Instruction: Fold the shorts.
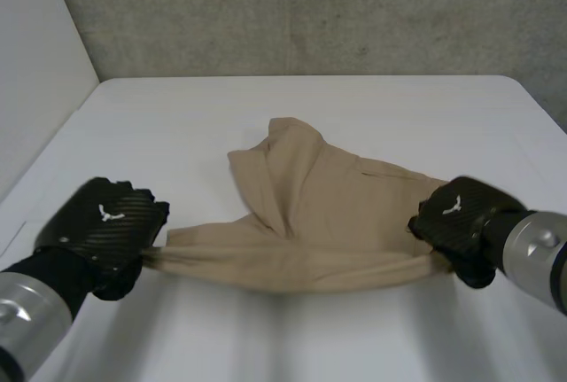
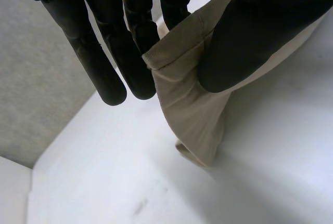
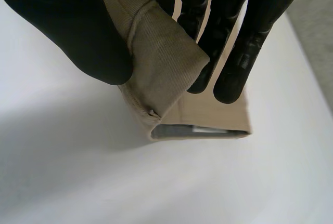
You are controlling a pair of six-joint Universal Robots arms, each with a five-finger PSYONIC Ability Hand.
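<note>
White bench (image 1: 354,116), plain matte top, far right corner rounded. Rough grey concrete wall (image 1: 310,10) runs along its far edge. White side panel (image 1: 35,63) stands at the bench's left, meeting the wall.

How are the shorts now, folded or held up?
Held up: left hand and right hand each pinch one end of the shorts, stretched between them.

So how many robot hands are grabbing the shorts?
2. The left robot hand pinches one end of the tan shorts between thumb and fingers. The right robot hand pinches the opposite end the same way. Neither is hidden.
</note>
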